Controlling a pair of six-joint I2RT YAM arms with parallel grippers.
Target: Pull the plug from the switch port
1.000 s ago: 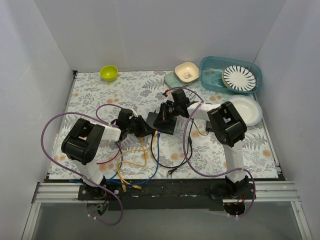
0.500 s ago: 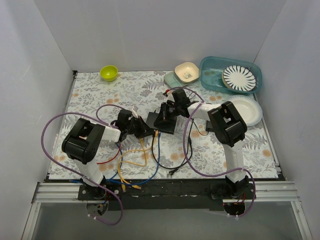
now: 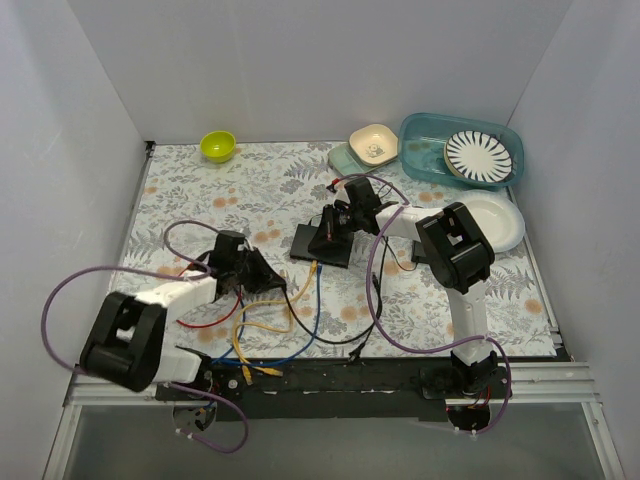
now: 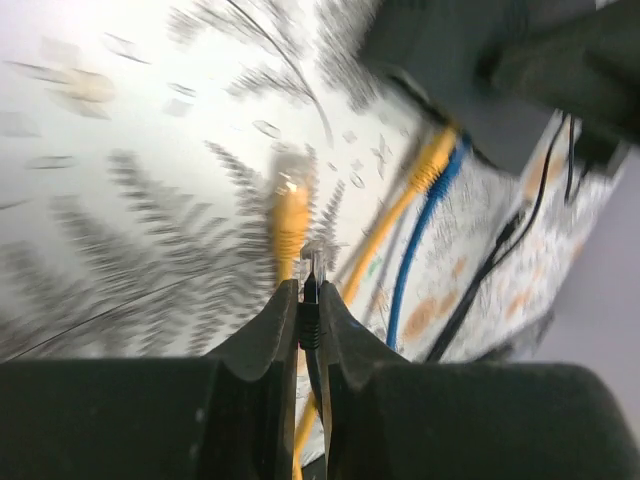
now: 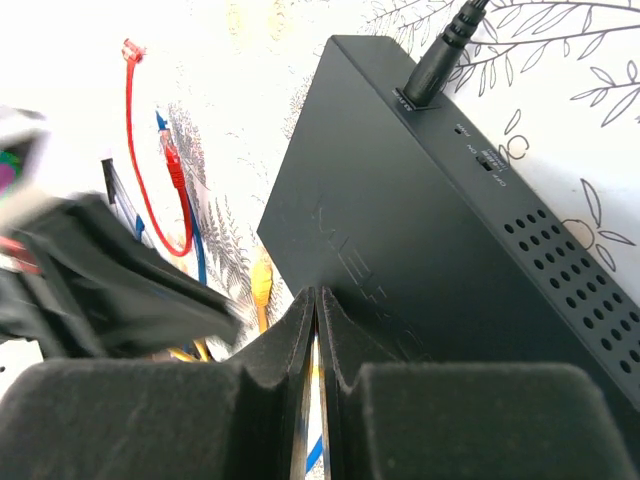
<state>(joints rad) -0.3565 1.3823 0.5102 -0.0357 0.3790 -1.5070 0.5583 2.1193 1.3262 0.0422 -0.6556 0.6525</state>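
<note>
Plug [image 4: 309, 266] clear of the switch [image 5: 420, 230], pinched tight in my left pincer [image 4: 308, 303]; switch sits ahead and right of it. Right pincer [image 5: 315, 298] closed, tips on the switch lid. Embossed logo and print beside the power cord [image 5: 446, 45]: unreadable.

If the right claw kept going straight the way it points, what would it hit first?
The switch: the right gripper has its shut tips right at that black box's top, probably touching already.
</note>
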